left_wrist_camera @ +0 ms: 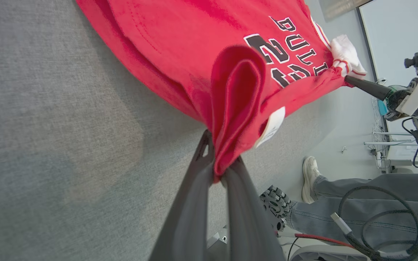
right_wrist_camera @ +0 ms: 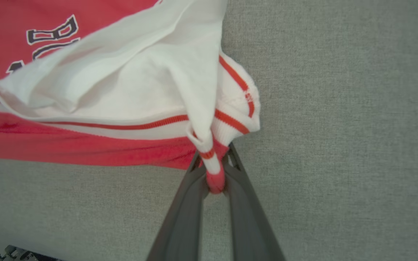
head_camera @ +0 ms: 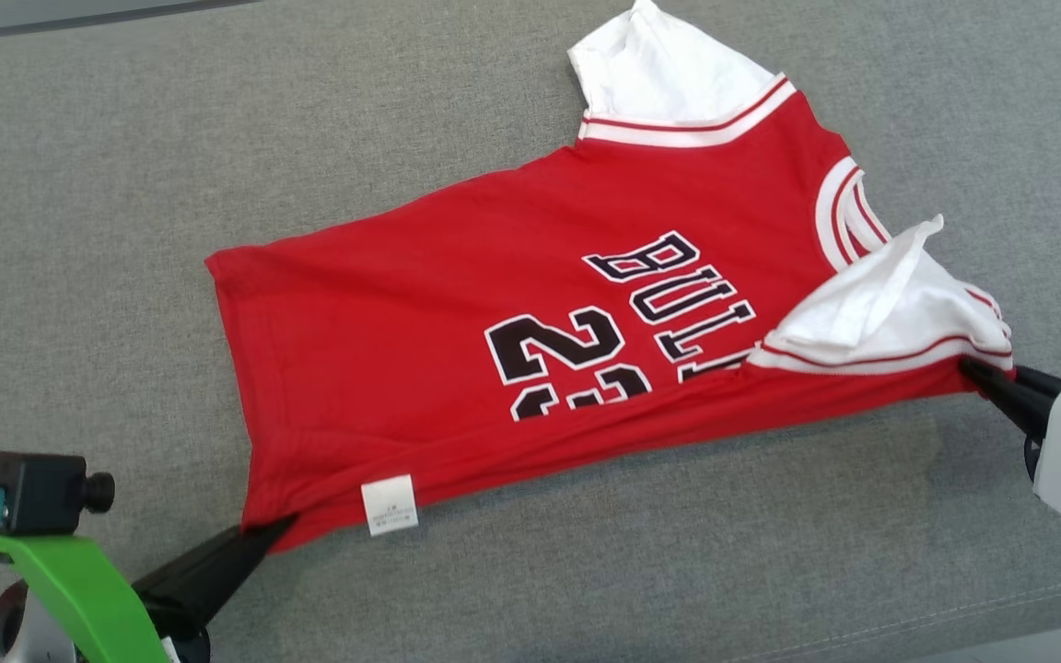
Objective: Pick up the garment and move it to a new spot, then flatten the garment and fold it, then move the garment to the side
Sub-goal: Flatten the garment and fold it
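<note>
Nearest of all, the left gripper (left_wrist_camera: pixel 219 173) is seen clamped on the garment (head_camera: pixel 420 368), with a bunched fold of the red hem corner pinched between its two dark fingers (left_wrist_camera: pixel 191 203). Just beside that pinch, on the side towards the other arm, a white label (head_camera: pixel 390 505) is attached at the hem edge.

The right gripper (right_wrist_camera: pixel 215 179) is likewise closed on cloth: a rolled bit of red-striped white trim and red fabric is squeezed between its fingertips. Directly beyond those tips a white sleeve (right_wrist_camera: pixel 122 72) is rumpled and turned over onto the red body.

Between the two grippers the near edge of the garment is drawn in an almost straight line, and it is folded over so that the lower part of the printed number is hidden. Beyond that edge the black-and-white lettering (head_camera: pixel 669 285) can be read in part.

Farther out, the rest of the garment is spread on a grey fabric surface (head_camera: pixel 107 230), with some creasing near the left gripper's corner. At the point farthest from both grippers a second white sleeve (head_camera: pixel 669 74) is laid flat.

Past the right gripper, in the left wrist view, a person's leg (left_wrist_camera: pixel 357 188) in grey jeans with a pale shoe (left_wrist_camera: pixel 310 177) is seen, and a looped dark cable (left_wrist_camera: pixel 417 224) is visible beside it.
</note>
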